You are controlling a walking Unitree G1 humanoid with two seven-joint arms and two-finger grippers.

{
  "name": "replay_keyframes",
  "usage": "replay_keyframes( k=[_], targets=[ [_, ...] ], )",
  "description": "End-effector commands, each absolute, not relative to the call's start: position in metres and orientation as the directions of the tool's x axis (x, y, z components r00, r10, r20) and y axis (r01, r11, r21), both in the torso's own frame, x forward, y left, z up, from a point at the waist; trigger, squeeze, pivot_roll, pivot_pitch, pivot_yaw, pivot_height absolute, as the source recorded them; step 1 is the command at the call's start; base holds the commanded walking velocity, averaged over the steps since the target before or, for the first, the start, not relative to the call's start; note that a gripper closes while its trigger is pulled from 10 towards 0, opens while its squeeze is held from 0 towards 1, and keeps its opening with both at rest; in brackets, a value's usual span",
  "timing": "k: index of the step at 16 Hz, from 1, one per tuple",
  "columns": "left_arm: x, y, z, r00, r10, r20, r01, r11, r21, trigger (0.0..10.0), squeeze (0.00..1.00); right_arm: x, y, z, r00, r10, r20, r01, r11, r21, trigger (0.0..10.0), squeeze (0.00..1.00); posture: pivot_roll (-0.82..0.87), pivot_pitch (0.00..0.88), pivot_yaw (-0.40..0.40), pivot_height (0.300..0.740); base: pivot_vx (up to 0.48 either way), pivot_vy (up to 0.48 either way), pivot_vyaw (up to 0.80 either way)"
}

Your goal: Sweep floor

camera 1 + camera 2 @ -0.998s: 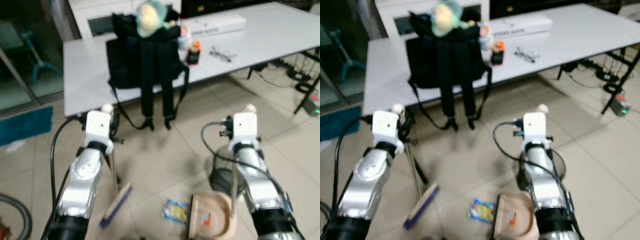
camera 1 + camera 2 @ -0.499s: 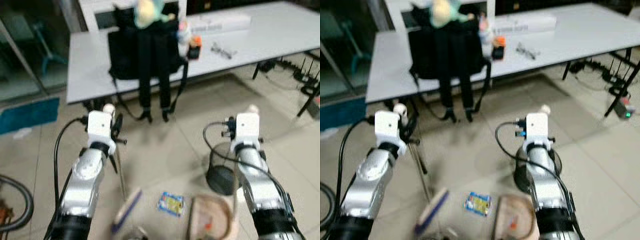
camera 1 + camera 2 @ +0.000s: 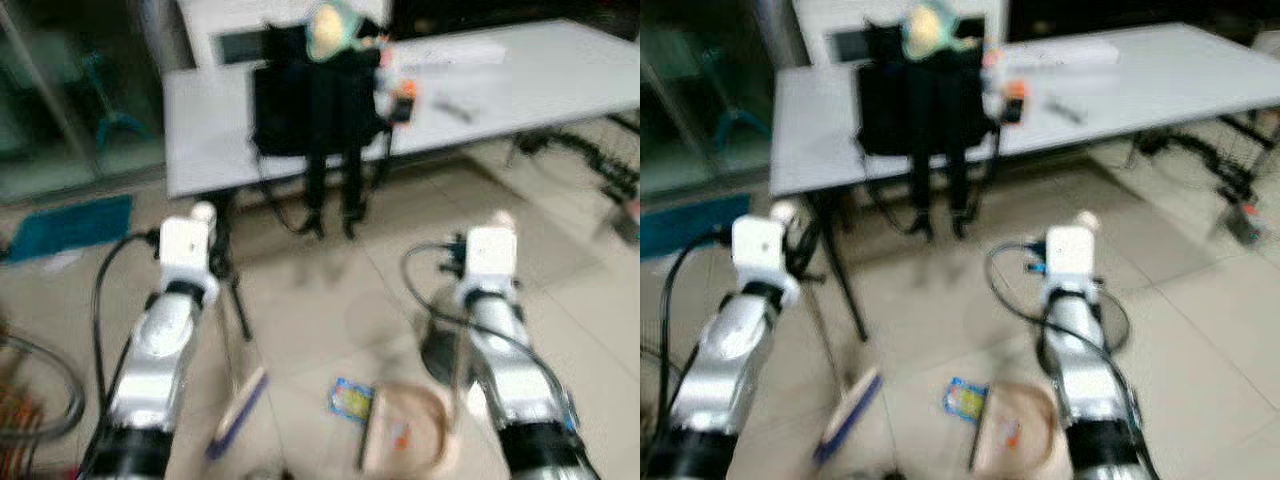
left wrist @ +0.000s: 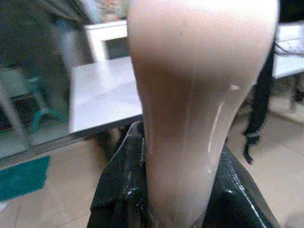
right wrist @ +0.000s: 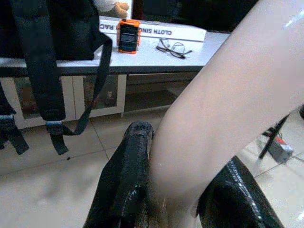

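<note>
Far left: teal mat (image 3: 70,225) on the tiled floor (image 3: 330,290), dark cables (image 3: 40,385) near the left edge. Head views blurred.

Left gripper (image 4: 178,190): closed around a pale beige handle (image 4: 199,95), black fingers (image 4: 124,180) pressed against it on both sides. In the head view this handle runs down as a thin pole to the broom head (image 3: 236,412), which rests tilted on the floor, near, just right of the left arm (image 3: 160,350).

Centre, near: a small blue and yellow wrapper (image 3: 350,398) lies flat on the tiles, between the broom head and the dustpan (image 3: 405,440). It sits just left of the dustpan's mouth; contact cannot be judged through the blur.

Right gripper (image 5: 178,199): clamped on a second beige handle (image 5: 228,104), fingers (image 5: 126,175) snug to either side. The dustpan hangs below this arm, beige, resting on or very near the floor, with a small orange-red scrap (image 3: 400,436) inside. A dark wire waste bin (image 3: 440,350) stands on the floor behind the right arm (image 3: 500,350).

Far: a grey-white worktop (image 3: 560,70) spans the scene. A black backpack (image 3: 315,100) sits at its front edge, straps hanging down toward the floor, a plush toy (image 3: 330,28) on top. Right of the bag, an orange and black device (image 5: 127,36), a pair of glasses (image 5: 172,47) and a long white box (image 5: 156,31).
</note>
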State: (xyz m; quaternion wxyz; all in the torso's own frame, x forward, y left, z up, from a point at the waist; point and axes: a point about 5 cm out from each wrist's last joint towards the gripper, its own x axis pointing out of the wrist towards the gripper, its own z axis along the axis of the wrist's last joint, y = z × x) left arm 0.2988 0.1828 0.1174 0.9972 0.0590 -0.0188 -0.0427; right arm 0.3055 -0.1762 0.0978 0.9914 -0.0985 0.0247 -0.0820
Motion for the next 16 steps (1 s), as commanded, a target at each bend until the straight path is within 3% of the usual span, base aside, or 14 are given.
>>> replay_keyframes(
  k=[1,13,16],
  targets=[
    [0.300,0.185,0.121,0.995,-0.088,0.049,0.080,0.988,0.135,10.0,0.00,0.308,-0.173,0.109,0.987,-0.160,0.024,0.162,0.967,-0.197,10.0,0.00,0.02,0.030,0.063,0.740,0.000,0.000,0.00],
    [0.303,0.182,0.120,0.994,-0.096,0.057,0.087,0.986,0.145,10.0,0.00,0.308,-0.179,0.110,0.981,-0.188,0.055,0.196,0.956,-0.220,10.0,0.00,0.02,0.043,0.072,0.740,0.000,0.000,0.00],
    [0.310,0.177,0.123,0.990,-0.098,0.103,0.081,0.984,0.162,10.0,0.00,0.319,-0.185,0.109,0.973,-0.213,0.083,0.229,0.931,-0.285,10.0,0.00,0.03,0.075,0.065,0.740,0.000,0.000,0.00]
  ],
)
